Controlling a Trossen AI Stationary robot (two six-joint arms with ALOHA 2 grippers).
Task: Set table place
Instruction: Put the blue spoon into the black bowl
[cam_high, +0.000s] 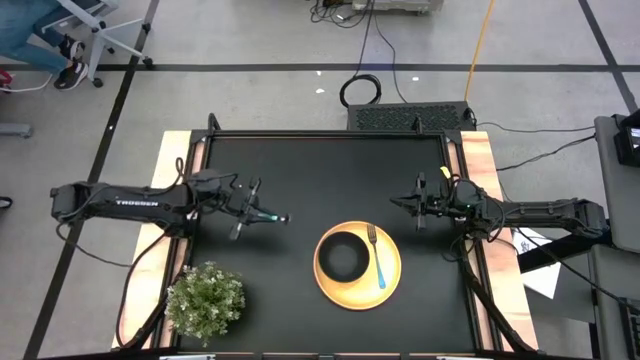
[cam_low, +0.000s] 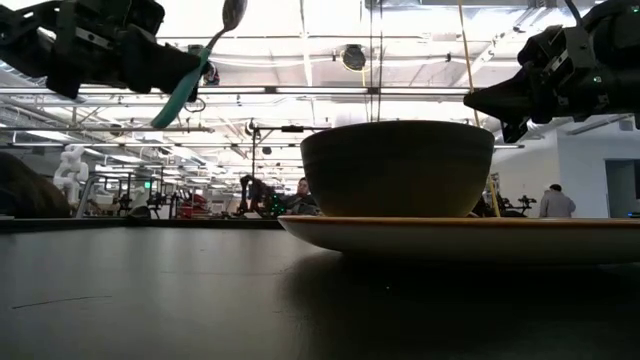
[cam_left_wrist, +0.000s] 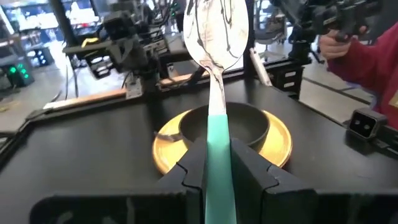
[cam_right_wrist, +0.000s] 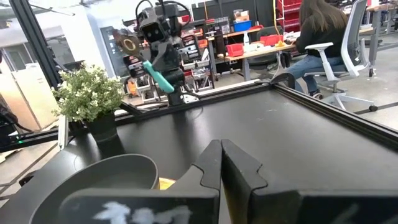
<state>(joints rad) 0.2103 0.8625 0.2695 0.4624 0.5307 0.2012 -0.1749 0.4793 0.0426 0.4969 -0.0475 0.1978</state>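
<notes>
A round yellow plate (cam_high: 357, 265) lies on the black table (cam_high: 300, 170) near its front middle. A black bowl (cam_high: 343, 255) stands on the plate's left part, and a teal-handled fork (cam_high: 377, 258) lies on its right part. My left gripper (cam_high: 262, 212) is left of the plate, raised above the table, shut on a teal-handled spoon (cam_left_wrist: 216, 81). My right gripper (cam_high: 400, 202) is shut and empty, raised at the right, past the plate's far right side. My left gripper pinches the spoon's teal handle (cam_left_wrist: 218, 146) between its two fingers (cam_left_wrist: 252, 168). The spoon runs along the fingers, its metal bowl (cam_low: 232, 14) out past the fingertips and tilted upward. It is lifted clear of the table.
A green bushy potted plant (cam_high: 205, 300) stands at the table's near left corner. Light wooden strips (cam_high: 482, 170) run along the left and right sides. A person in a red sleeve (cam_left_wrist: 367, 50) is beyond the table.
</notes>
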